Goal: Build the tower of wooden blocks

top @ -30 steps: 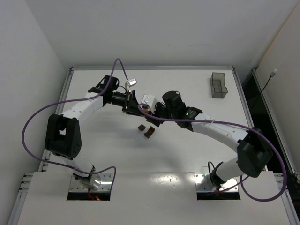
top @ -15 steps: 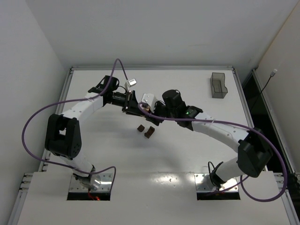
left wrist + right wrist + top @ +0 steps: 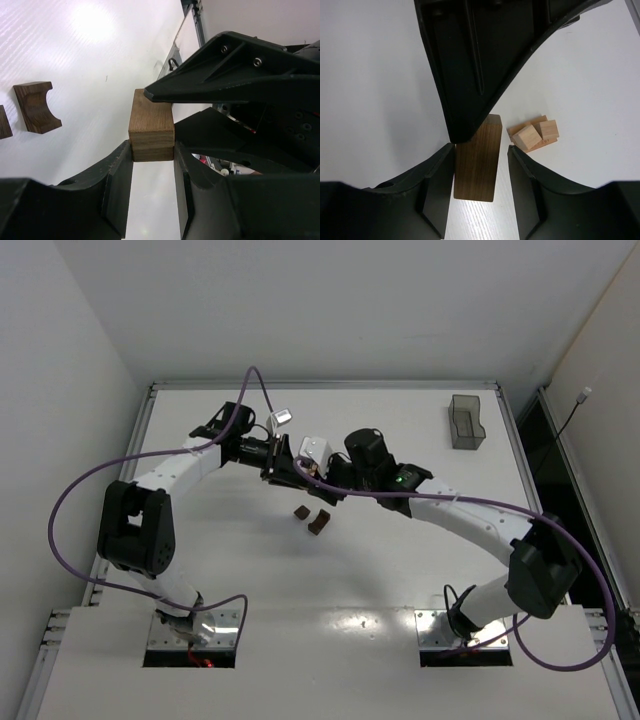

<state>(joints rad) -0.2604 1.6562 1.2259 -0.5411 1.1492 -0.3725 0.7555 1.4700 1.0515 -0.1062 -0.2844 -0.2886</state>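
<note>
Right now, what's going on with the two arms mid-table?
Both arms meet at one brown wood block. The left gripper is clamped on it; the right gripper straddles the same block with a gap on one side. A few small light blocks sit just beside it, and a dark arched piece lies loose on the table. Nothing is stacked high yet.

The left end effector point(image 3: 288, 468) and the right end effector point(image 3: 322, 478) met over the middle of the tabletop point(image 3: 230, 570). A small wood block point(image 3: 312, 472) was barely visible between them. Nearer the bases lay a dark brown piece point(image 3: 301, 511) and, just beside it, a second dark piece point(image 3: 319, 523). A grey container point(image 3: 466, 422) stood well apart at the far right.
</note>
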